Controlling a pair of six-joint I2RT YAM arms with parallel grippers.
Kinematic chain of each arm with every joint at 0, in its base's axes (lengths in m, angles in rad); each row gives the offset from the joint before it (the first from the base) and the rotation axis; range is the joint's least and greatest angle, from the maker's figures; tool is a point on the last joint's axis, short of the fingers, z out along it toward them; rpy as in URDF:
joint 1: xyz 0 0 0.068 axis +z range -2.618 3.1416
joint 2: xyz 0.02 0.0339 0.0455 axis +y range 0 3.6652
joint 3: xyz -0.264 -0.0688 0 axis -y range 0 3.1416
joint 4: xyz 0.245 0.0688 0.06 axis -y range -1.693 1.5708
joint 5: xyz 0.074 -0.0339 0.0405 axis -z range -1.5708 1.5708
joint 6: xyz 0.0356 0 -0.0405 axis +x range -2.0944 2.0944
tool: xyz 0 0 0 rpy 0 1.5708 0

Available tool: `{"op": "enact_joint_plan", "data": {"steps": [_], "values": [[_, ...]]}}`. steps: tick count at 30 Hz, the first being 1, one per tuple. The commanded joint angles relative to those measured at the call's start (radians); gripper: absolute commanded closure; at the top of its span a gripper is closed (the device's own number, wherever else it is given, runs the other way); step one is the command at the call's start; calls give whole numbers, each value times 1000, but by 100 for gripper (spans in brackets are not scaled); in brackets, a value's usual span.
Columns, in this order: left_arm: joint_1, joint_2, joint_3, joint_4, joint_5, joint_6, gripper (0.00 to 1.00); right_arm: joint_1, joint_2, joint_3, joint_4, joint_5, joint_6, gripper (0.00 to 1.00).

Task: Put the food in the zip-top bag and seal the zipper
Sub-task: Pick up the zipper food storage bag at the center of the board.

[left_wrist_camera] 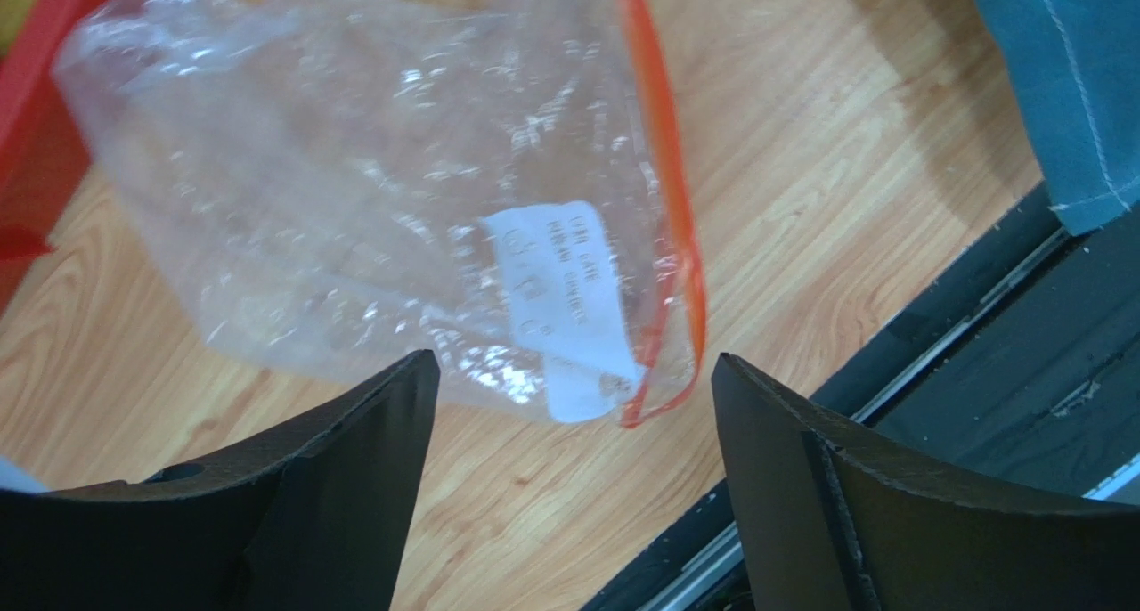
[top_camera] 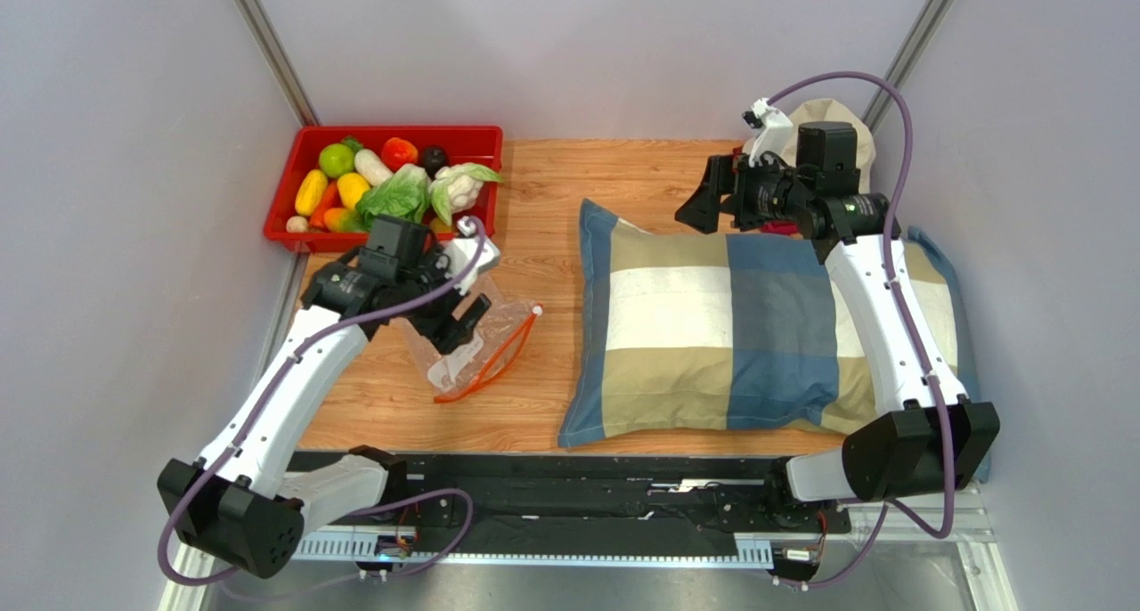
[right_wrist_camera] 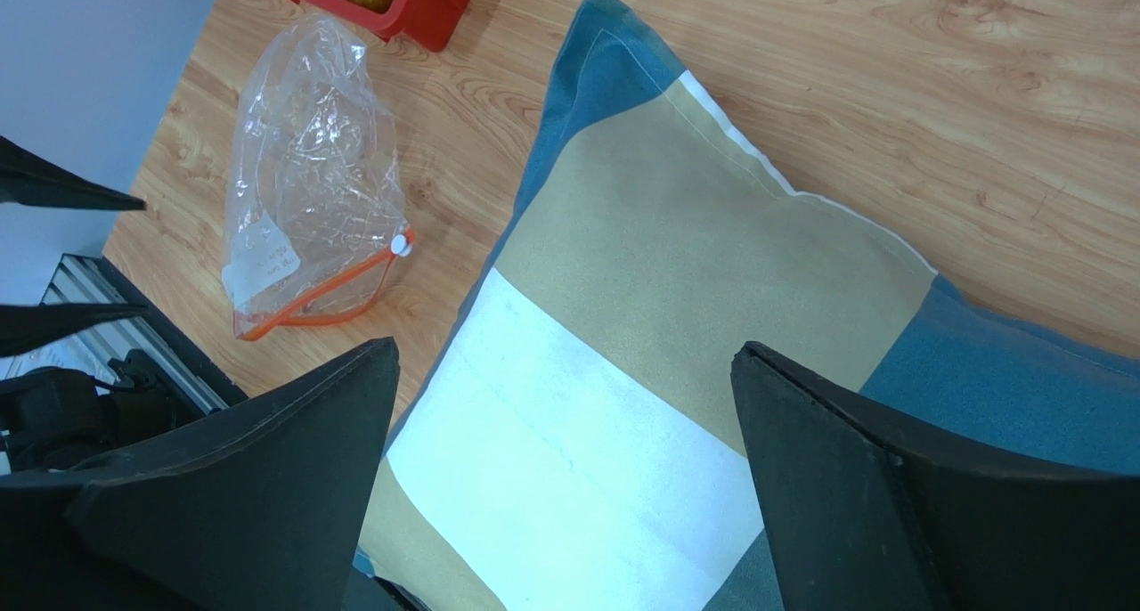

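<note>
The clear zip-top bag [top_camera: 479,348] lies flat and empty on the wooden table, with its white label [left_wrist_camera: 555,304] facing up. Its orange-red zipper [left_wrist_camera: 673,210] runs along the mouth, and the white slider [right_wrist_camera: 399,245] sits at the far end. My left gripper [top_camera: 462,324] hovers open well above the bag, and its jaws [left_wrist_camera: 576,360] frame the label corner. The food, including lettuce [top_camera: 395,194], cauliflower [top_camera: 459,184] and yellow pepper [top_camera: 311,190], sits in the red tray [top_camera: 442,133]. My right gripper [top_camera: 707,194] is open and empty above the pillow's far edge.
A checked pillow [top_camera: 729,324] fills the table's right half beside the bag. The red tray stands at the far left corner against the wall. The black rail [left_wrist_camera: 964,371] runs along the table's near edge. A beige object [top_camera: 836,114] lies behind the right arm.
</note>
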Motion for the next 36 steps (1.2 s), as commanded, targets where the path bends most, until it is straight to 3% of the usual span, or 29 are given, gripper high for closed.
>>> {"op": "enact_joint_plan", "data": {"steps": [1, 8, 13, 18, 24, 32, 35, 36], "values": [[-137, -30, -100, 139, -125, -54, 20, 1, -4, -11, 49, -1, -2, 0], [-390, -42, -212, 222, -329, -91, 31, 0, 5, -12, 42, 11, -3, 0], [-514, 25, -275, 285, -490, -95, 32, 0, -1, -18, 43, 25, -2, 0], [-527, 126, -274, 319, -622, -114, 25, -2, -4, -26, 49, 40, 0, 0], [-536, 246, -281, 368, -716, -102, 30, 0, 12, -18, 51, 49, 12, 0], [-537, 326, -291, 357, -734, -108, 30, 0, 46, 15, -3, 98, -11, 0], [-537, 346, -292, 354, -753, -112, 26, 0, 59, 18, -17, 92, -19, 0], [-537, 343, -295, 356, -759, -112, 30, -2, 59, 18, -18, 89, -16, 0]]}}
